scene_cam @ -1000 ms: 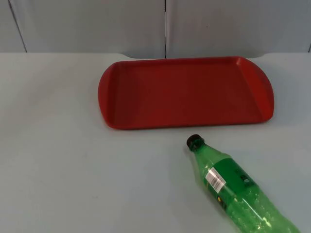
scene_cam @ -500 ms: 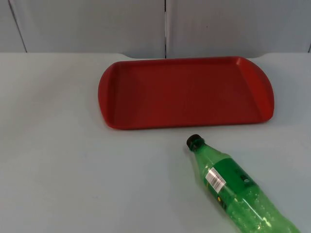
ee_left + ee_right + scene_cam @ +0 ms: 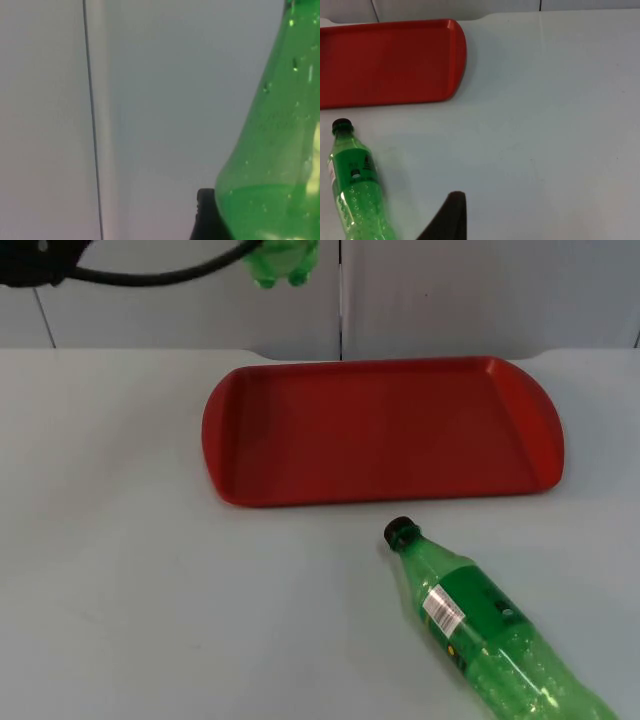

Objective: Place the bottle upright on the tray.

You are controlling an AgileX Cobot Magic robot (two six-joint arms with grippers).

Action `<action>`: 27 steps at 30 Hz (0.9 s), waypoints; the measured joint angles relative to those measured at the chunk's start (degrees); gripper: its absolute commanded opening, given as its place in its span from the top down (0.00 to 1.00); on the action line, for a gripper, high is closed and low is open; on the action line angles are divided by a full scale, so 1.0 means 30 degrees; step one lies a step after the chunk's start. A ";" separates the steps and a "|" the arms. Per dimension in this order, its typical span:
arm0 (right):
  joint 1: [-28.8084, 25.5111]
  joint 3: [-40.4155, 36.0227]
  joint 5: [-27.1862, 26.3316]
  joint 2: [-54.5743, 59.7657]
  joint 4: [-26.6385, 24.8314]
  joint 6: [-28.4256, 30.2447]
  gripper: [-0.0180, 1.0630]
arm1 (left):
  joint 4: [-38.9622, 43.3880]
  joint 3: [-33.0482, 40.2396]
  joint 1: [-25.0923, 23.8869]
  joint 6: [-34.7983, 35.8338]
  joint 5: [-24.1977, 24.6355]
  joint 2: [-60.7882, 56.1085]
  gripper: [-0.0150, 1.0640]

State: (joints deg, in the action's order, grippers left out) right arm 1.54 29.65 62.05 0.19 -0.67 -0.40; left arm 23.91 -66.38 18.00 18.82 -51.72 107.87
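A red tray (image 3: 380, 430) lies flat at the back middle of the table, also seen from the right wrist (image 3: 385, 60). A green bottle with a black cap (image 3: 480, 630) lies on its side in front of the tray's right half, cap toward the tray. The right wrist view shows it too (image 3: 357, 190). A second green bottle (image 3: 283, 260) hangs high above the tray's back left corner. My left gripper (image 3: 240, 220) is shut on it, the bottle (image 3: 270, 150) close against the black fingertip. My right gripper (image 3: 451, 220) waits above the table, right of the lying bottle.
The grey partition wall (image 3: 450, 290) stands just behind the tray. The white table (image 3: 120, 570) stretches bare to the left and in front of the tray.
My left arm has swung into the top view at the upper left, carrying a green bottle. The tray and the lying bottle have not moved.
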 measured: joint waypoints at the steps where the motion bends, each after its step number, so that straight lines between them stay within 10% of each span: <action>1: 0.0000 0.0000 0.0000 0.0000 0.0000 0.0000 0.01 | 0.0000 0.0000 0.0000 0.0000 0.0000 0.0000 0.99; 27: 0.0000 0.0000 0.0000 0.0000 0.0000 0.0000 0.01 | -0.0032 -0.4424 0.0000 -0.3315 -0.3734 0.8827 0.99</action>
State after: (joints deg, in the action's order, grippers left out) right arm 1.54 29.65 62.05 0.19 -0.67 -0.40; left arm 23.82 -79.66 18.00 8.87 -62.93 134.35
